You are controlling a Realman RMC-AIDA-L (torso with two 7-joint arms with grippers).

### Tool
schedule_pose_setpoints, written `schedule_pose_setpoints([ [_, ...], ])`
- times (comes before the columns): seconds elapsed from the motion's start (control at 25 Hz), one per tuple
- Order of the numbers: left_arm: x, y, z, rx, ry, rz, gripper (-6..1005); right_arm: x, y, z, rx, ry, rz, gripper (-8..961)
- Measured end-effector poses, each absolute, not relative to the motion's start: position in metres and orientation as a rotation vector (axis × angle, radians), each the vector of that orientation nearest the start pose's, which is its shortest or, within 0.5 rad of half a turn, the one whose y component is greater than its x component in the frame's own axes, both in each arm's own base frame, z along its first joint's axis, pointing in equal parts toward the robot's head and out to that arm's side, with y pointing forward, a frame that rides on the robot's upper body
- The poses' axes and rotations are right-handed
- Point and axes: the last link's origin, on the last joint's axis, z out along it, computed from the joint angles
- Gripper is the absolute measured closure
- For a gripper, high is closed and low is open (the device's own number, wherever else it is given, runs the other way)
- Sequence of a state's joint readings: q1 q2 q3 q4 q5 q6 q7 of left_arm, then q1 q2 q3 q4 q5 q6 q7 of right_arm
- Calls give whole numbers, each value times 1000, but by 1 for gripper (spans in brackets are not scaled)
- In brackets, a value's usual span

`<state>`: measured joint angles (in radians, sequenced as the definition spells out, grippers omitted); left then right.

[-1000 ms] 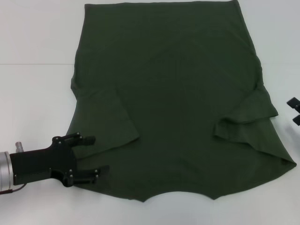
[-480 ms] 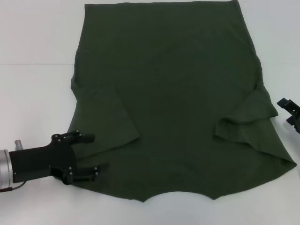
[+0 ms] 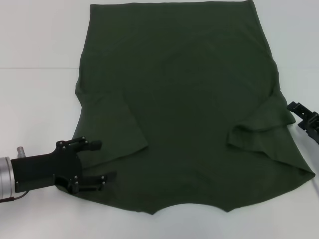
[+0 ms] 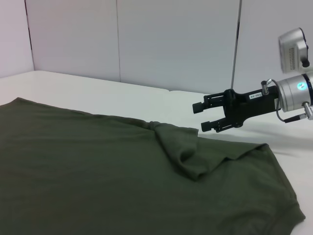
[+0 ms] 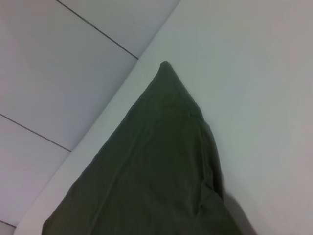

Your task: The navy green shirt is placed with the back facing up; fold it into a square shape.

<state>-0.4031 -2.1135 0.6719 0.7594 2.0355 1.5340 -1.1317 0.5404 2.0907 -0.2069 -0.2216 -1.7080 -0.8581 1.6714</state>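
The navy green shirt (image 3: 184, 104) lies spread on the white table (image 3: 35, 99), plain side up, its collar notch at the near edge and its hem at the far edge. Both short sleeves are folded inward onto the body: one flap lies just ahead of my left pincer (image 3: 102, 162), the other just beside my right pincer (image 3: 299, 115).

My left pincer sits low at the near left corner of the shirt, reaching in from the table's bare surface. Its two black fingers (image 3: 92, 145) stand apart, one above the other in the head view, and their tips overlap the cloth's edge; whether they touch the fabric I cannot tell. The folded left sleeve lies just beyond the upper fingertip, toward the middle of the shirt.

My right pincer shows only partly at the right edge of the head view, just beside the tip of the folded right sleeve. From my left wrist view it (image 4: 199, 117) appears across the shirt (image 4: 98, 171), fingers apart with a clear gap between them, hovering above the cloth's far edge next to the raised fold of the sleeve. No fabric lies between those fingers.

My right wrist view shows none of its own fingers, only a pointed corner of the shirt (image 5: 161, 161) lying flat on the table (image 5: 264, 98).
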Motion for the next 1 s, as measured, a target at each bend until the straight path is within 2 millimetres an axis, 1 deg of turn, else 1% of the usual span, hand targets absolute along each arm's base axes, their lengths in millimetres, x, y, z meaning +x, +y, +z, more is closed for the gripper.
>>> schedule_pose_setpoints([
  [0.36, -294, 305, 4, -2670, -354, -535, 122, 360, 367, -14, -1392, 1669, 962, 117],
  [0.56, -292, 307, 4, -2672, -347, -536, 123, 359, 369, -16, -1382, 1681, 948, 127],
  [0.8, -291, 308, 4, -2671, -342, -538, 123, 356, 371, -17, -1405, 1676, 940, 340],
  [1.0, -292, 308, 5, -2663, -345, -540, 123, 355, 371, -18, -1404, 1682, 950, 584],
])
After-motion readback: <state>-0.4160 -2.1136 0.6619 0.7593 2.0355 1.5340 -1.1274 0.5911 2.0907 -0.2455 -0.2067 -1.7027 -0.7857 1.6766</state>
